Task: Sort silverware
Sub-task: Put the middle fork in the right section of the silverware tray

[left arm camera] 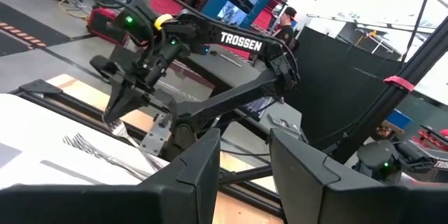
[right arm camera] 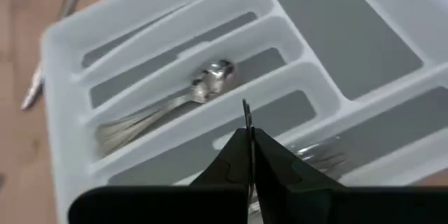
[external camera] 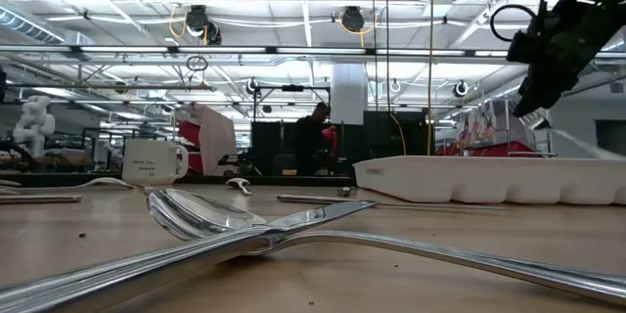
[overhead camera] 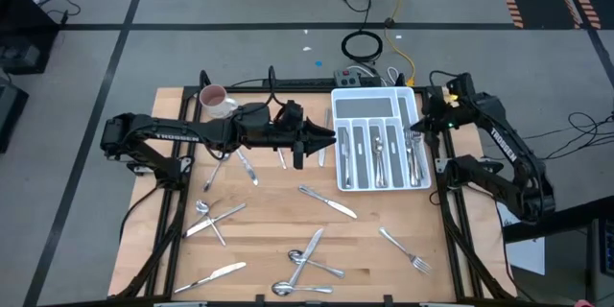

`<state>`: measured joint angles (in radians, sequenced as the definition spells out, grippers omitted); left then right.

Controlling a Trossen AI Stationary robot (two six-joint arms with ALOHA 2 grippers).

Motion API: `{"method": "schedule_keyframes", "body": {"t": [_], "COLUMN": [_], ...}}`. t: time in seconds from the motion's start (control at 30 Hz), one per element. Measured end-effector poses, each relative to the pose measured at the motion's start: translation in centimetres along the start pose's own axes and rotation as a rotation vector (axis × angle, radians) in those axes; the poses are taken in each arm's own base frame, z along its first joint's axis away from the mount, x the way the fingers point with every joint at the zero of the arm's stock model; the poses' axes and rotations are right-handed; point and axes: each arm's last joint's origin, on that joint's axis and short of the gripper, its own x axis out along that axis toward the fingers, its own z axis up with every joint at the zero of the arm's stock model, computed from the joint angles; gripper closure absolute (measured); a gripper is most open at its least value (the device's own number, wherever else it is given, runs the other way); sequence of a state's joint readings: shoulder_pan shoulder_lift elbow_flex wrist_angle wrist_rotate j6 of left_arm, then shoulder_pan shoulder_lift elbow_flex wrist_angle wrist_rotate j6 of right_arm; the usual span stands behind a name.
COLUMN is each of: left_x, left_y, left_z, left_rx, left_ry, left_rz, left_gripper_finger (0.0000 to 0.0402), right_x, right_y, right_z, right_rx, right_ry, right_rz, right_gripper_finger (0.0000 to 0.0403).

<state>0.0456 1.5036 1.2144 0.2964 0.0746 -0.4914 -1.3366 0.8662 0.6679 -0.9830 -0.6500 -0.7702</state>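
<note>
Right gripper (right arm camera: 250, 147) fingers closed on thin utensil, poised above tray (right arm camera: 63, 98); left gripper (overhead camera: 305, 144) fingers parted, holding nothing.

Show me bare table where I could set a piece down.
Free: the wood between the knife and the fork, below the tray. Also the strip under the left gripper. Crowded: the spoon cluster at the front edge.

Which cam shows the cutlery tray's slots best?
High view: the tray shows whole, every slot and its contents. Right wrist view shows only part, close up. Low view shows just its side wall.
</note>
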Motion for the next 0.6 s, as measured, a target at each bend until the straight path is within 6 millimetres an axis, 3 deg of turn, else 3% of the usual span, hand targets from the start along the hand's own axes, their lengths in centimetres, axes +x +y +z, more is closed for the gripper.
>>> {"method": "schedule_keyframes", "body": {"t": [0.17,0.3,0.37,0.47,0.6], "left_x": [0.0,0.0,0.0,0.0,0.0], "left_y": [-0.1,-0.1,-0.1,-0.1,-0.1], "left_z": [0.0,0.0,0.0,0.0,-0.1], "left_rx": [0.000,-0.001,-0.001,-0.001,-0.002], "left_ry": [0.001,0.001,0.001,0.001,0.017], "left_rz": [-0.002,-0.002,-0.002,-0.002,-0.027], "left_gripper_finger": [0.0272,0.0272,0.0272,0.0272,0.0272], "right_x": [0.0,-1.7,-2.6,-2.5,-1.6], "right_y": [0.8,0.9,0.8,0.5,0.6], "right_z": [1.6,5.4,6.3,5.6,3.1], "right_rx": [-0.062,-0.040,0.005,0.152,0.241], "right_ry": [-0.048,-0.345,-0.425,-0.439,-0.406], "right_rz": [0.033,0.107,0.107,0.099,0.095], "right_gripper_finger": [0.0403,0.0403,0.0403,0.0403,0.0403]}}
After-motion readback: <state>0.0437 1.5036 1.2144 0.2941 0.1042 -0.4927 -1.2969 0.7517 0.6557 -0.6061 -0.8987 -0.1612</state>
